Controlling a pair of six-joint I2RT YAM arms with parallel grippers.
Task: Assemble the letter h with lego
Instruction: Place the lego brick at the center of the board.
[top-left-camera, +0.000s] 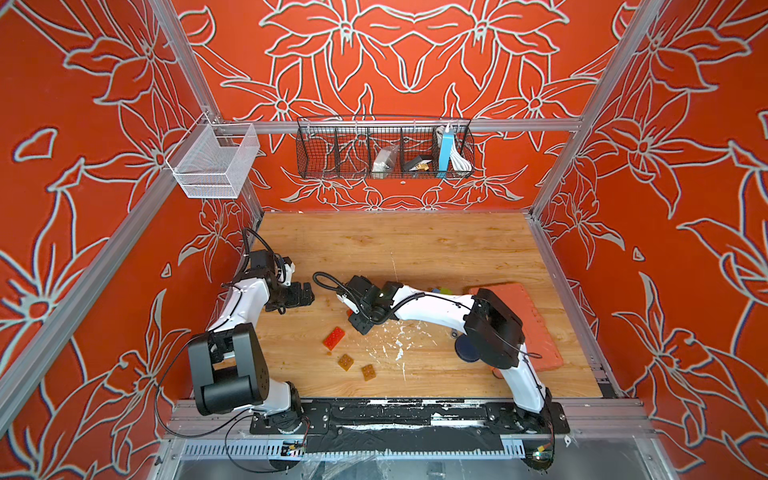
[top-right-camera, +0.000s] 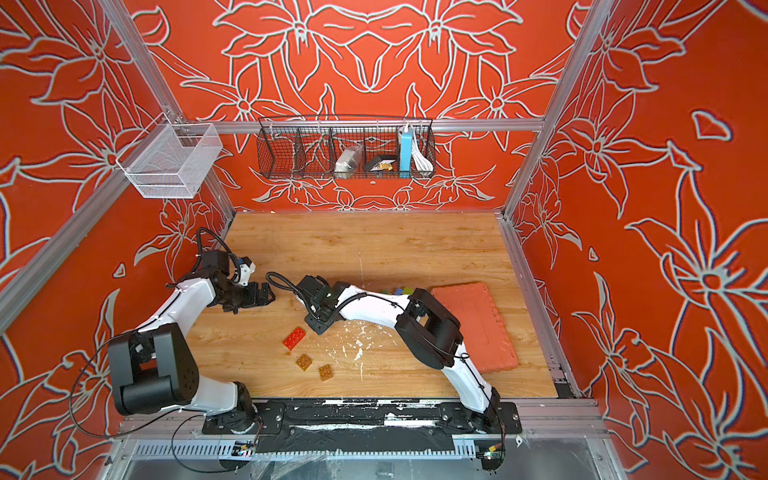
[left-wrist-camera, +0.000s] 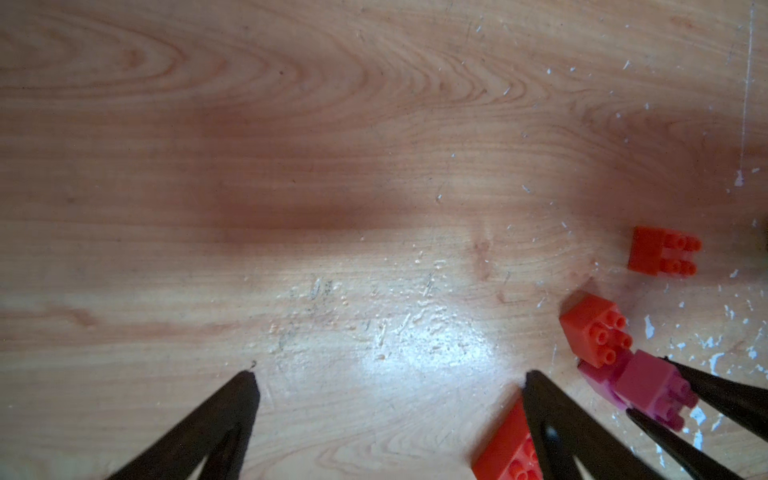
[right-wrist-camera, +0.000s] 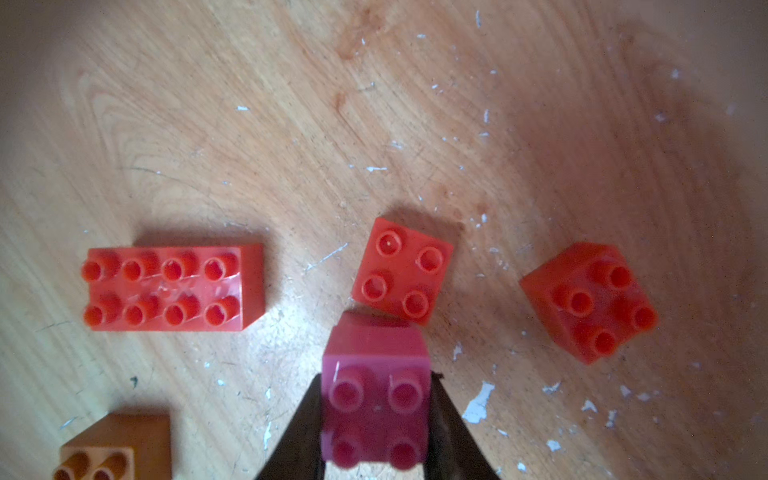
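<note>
1. Starting at the right pincer (right-wrist-camera: 376, 415): clamped on a stack of two pink bricks (right-wrist-camera: 374, 353), pinching two opposite side walls, studs free and facing the wrist camera.
2. Sitting hard by a red square brick (right-wrist-camera: 402, 270), corner close enough to be touching, though cannot tell for sure. Cannot tell either whether lifted or resting on the tabletop (right-wrist-camera: 208, 124).
3. Moving outward: passing a second red square brick (right-wrist-camera: 588, 301) a little apart, then a long red brick (right-wrist-camera: 172, 286) further off on the opposite side.
4. Over to the left pincer (left-wrist-camera: 390, 376): fingers wide apart, nothing between them, hovering above bare wood near the long red brick.
5. Pulling back to a top view: spotting an amber brick (top-left-camera: 345, 361) and another amber brick (top-left-camera: 368, 371) nearer the robot's base, plus more coloured bricks (top-left-camera: 440, 290) peeking out behind the right arm, beside the orange case (top-left-camera: 523, 316).
6. Handling, by judgement: light, rigid, hard plastic, smooth and probably slippery on the flat walls. Little fear of crushing, but liable to twist or pop out under a skewed pinch.
7. Best taken across flat opposite walls, square on, keeping studs and hollow underside clear for pressing together.
8. No h on show yet: two pink bricks stacked, the rest loose, looks like early going.
</note>
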